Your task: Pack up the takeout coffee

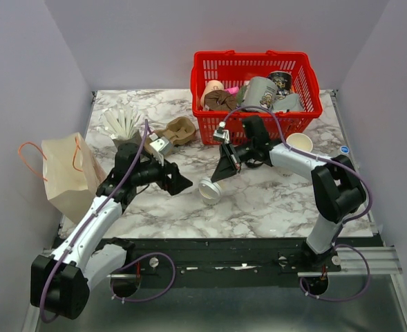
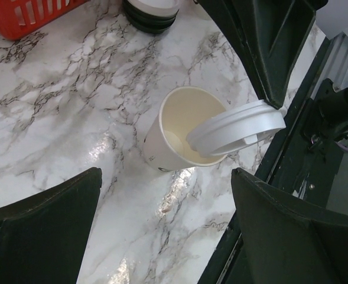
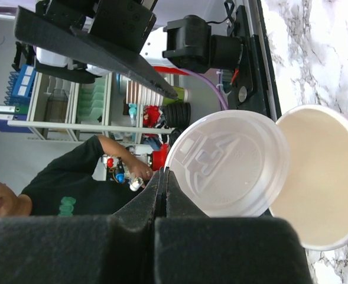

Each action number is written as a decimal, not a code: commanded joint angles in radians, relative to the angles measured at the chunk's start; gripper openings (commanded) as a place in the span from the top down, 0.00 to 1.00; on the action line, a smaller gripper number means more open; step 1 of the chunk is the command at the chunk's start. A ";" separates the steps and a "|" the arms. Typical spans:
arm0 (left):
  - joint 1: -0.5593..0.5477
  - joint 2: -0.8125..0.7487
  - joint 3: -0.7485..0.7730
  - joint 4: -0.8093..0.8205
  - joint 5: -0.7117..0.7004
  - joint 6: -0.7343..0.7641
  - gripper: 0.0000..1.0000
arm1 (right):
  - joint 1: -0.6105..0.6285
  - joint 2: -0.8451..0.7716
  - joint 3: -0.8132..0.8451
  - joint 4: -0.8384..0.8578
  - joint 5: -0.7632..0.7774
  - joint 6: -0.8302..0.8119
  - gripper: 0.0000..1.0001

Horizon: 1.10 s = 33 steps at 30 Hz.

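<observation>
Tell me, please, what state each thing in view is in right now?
Cup: lidless, empty inside.
Lid: off the cup, pinched by its rim.
Right hand: shut on the lid.
Left hand: open, holding nothing.
Bag: standing upright.
Basket: full of items.

No text can be read: the embossing on the lid (image 3: 227,163) and the small dark print on the cup (image 2: 152,155) are illegible.
</observation>
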 commanded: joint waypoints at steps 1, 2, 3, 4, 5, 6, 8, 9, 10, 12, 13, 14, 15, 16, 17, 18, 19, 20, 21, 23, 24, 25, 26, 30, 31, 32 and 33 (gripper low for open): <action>-0.024 0.007 -0.034 0.084 0.040 0.002 0.02 | 0.005 0.023 -0.013 0.046 0.020 0.019 0.98; -0.040 0.012 -0.043 0.095 0.043 0.019 0.02 | 0.005 0.025 -0.015 0.046 0.021 0.016 0.98; -0.047 0.017 -0.043 0.098 0.042 0.027 0.02 | 0.005 0.025 -0.018 0.044 0.024 0.016 0.98; -0.053 0.029 -0.045 0.101 0.042 0.034 0.02 | 0.005 0.026 -0.019 0.044 0.028 0.016 0.98; -0.066 0.035 -0.043 0.108 0.040 0.050 0.02 | 0.005 0.026 -0.021 0.044 0.034 0.018 0.98; -0.072 0.040 -0.043 0.112 0.043 0.054 0.02 | 0.005 0.029 -0.023 0.044 0.035 0.018 0.98; -0.080 0.057 -0.042 0.133 0.043 0.062 0.02 | 0.005 0.035 -0.024 0.044 0.037 0.024 0.97; -0.086 0.061 -0.042 0.141 0.040 0.062 0.02 | 0.005 0.038 -0.024 0.046 0.037 0.024 0.97; -0.090 0.067 -0.043 0.141 0.039 0.060 0.02 | 0.005 0.041 -0.024 0.044 0.035 0.025 0.97; -0.096 0.072 -0.045 0.177 0.034 0.054 0.02 | 0.005 0.044 -0.021 0.046 0.038 0.027 0.97; -0.101 0.075 -0.045 0.181 0.033 0.053 0.02 | 0.005 0.046 -0.021 0.046 0.038 0.028 0.97; -0.103 0.077 -0.046 0.184 0.031 0.053 0.02 | 0.005 0.051 -0.016 0.044 0.043 0.028 0.96; -0.104 0.077 -0.046 0.186 0.029 0.053 0.02 | 0.005 0.051 -0.016 0.046 0.044 0.028 0.96; -0.109 0.078 -0.046 0.187 0.031 0.053 0.02 | 0.005 0.051 -0.013 0.046 0.046 0.030 0.96; -0.112 0.080 -0.048 0.189 0.029 0.053 0.02 | 0.005 0.055 -0.012 0.046 0.047 0.032 0.96; -0.113 0.080 -0.048 0.190 0.028 0.053 0.02 | 0.005 0.057 -0.007 0.046 0.051 0.033 0.96; -0.118 0.083 -0.049 0.192 0.028 0.053 0.02 | 0.005 0.058 -0.007 0.046 0.052 0.033 0.95; -0.119 0.084 -0.049 0.195 0.026 0.051 0.02 | 0.005 0.060 -0.004 0.044 0.055 0.033 0.95; -0.121 0.086 -0.048 0.195 0.023 0.053 0.02 | 0.007 0.060 0.000 0.044 0.057 0.033 0.95; -0.124 0.092 -0.046 0.197 0.011 0.053 0.02 | 0.005 0.063 0.004 0.044 0.060 0.036 0.94; -0.124 0.095 -0.045 0.198 0.010 0.056 0.02 | 0.005 0.067 0.005 0.044 0.063 0.038 0.94; -0.124 0.103 -0.043 0.198 0.006 0.059 0.02 | 0.005 0.071 0.010 0.043 0.064 0.039 0.94; -0.124 0.107 -0.040 0.198 0.006 0.070 0.02 | 0.004 0.074 0.014 0.043 0.064 0.039 0.93; -0.123 0.129 -0.016 0.184 0.002 0.123 0.02 | -0.001 0.089 0.040 0.043 0.060 0.041 0.93; -0.124 0.136 -0.013 0.184 0.005 0.128 0.02 | -0.002 0.094 0.043 0.043 0.061 0.041 0.93; -0.124 0.141 -0.009 0.187 0.009 0.129 0.01 | -0.006 0.095 0.051 0.043 0.061 0.042 0.93; -0.124 0.144 -0.005 0.189 0.014 0.129 0.02 | -0.009 0.097 0.053 0.041 0.063 0.044 0.93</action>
